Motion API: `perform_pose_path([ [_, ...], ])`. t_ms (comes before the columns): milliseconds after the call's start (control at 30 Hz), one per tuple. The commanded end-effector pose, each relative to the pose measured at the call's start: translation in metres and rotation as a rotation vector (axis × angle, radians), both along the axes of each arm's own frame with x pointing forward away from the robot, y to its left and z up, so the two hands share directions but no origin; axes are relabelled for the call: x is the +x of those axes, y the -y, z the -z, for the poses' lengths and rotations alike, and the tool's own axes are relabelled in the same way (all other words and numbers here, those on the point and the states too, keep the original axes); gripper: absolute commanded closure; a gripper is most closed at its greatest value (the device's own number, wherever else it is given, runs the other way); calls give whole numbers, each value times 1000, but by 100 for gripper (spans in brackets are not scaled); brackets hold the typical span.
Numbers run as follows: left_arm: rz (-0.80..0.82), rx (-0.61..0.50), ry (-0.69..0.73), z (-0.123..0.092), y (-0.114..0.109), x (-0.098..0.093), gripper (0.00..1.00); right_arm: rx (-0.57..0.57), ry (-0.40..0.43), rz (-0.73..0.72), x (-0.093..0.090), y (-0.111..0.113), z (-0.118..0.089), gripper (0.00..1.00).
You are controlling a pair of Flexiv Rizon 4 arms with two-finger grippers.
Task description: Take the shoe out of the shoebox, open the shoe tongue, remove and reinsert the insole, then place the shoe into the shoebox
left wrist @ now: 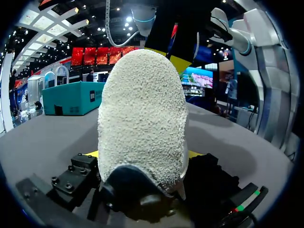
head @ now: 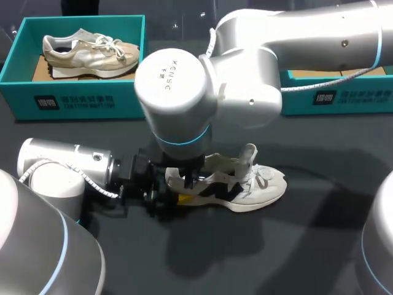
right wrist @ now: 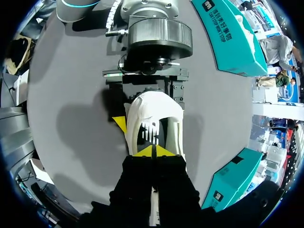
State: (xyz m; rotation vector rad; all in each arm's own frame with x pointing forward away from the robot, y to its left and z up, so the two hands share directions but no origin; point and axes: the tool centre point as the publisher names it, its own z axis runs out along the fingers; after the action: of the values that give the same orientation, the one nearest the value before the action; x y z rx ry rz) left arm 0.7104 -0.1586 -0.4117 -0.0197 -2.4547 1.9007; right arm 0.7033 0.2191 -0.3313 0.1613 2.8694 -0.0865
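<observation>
Shoe work in progress: the white mesh sneaker with black side panels (head: 261,187) lay out of its box on the dark grey table (head: 307,246), near the middle, toe to the right. My left gripper (left wrist: 142,156) came in low from the left and clamped the nubbly heel from both sides. I judged this a brace, so the shoe would not slide. My right gripper (right wrist: 154,151) hung straight down over the shoe's mouth, its yellow tips pinched together on nothing; the insole, dark with white print, still lay in the shoe. The white tongue (head: 249,155) stood pulled up, leaving the mouth clear. The open teal cardboard shoebox (head: 80,101) waited at the far left, holding a beige sneaker (head: 86,52).
</observation>
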Motion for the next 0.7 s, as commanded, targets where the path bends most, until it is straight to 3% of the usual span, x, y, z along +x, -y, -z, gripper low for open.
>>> perform_pose_path([
  [33, 0, 1, 0, 2, -1, 0, 100, 33, -12, -4, 4, 4, 19, 100],
  [533, 0, 1, 0, 2, -1, 0, 100, 24, -46, -2, 14, -1, 48, 100],
  [700, 0, 1, 0, 2, -1, 0, 100, 21, -52, 34, 12, 8, 56, 100],
])
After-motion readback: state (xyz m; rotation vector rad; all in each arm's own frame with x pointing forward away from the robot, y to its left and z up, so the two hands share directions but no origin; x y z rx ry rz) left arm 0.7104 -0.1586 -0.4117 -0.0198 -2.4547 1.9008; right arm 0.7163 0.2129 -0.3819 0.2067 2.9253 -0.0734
